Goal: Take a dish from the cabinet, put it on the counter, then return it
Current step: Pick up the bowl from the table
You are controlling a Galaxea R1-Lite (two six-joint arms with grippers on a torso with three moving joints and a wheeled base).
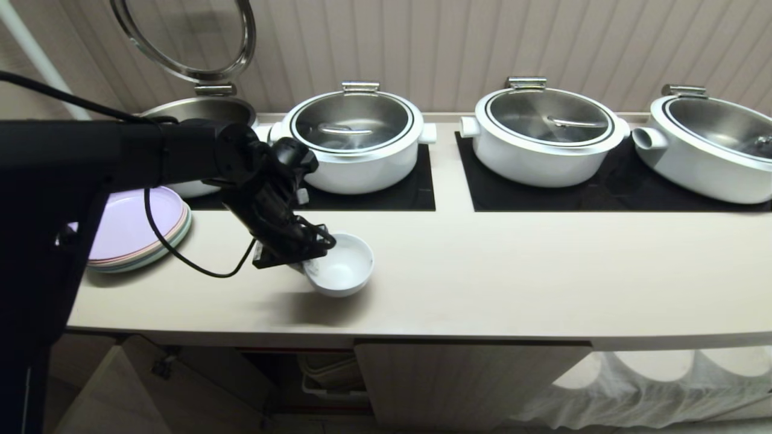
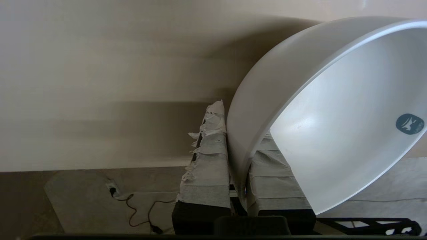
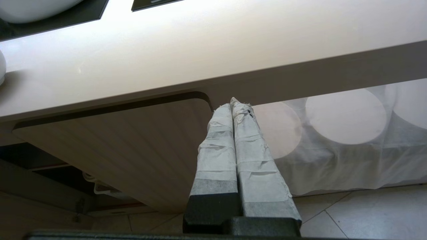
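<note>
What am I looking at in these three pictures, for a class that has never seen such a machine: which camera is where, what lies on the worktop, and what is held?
This is a two-armed robot. The wide picture comes from its head, looking down at the counter; the other two come from cameras on its wrists. On the counter stand white lidded pots on black mats, and a stack of pastel plates. The left gripper pinches the rim of a white bowl, one padded finger outside, one inside; the bowl is tilted. The right gripper is shut and empty, parked low before the cabinet.
</note>
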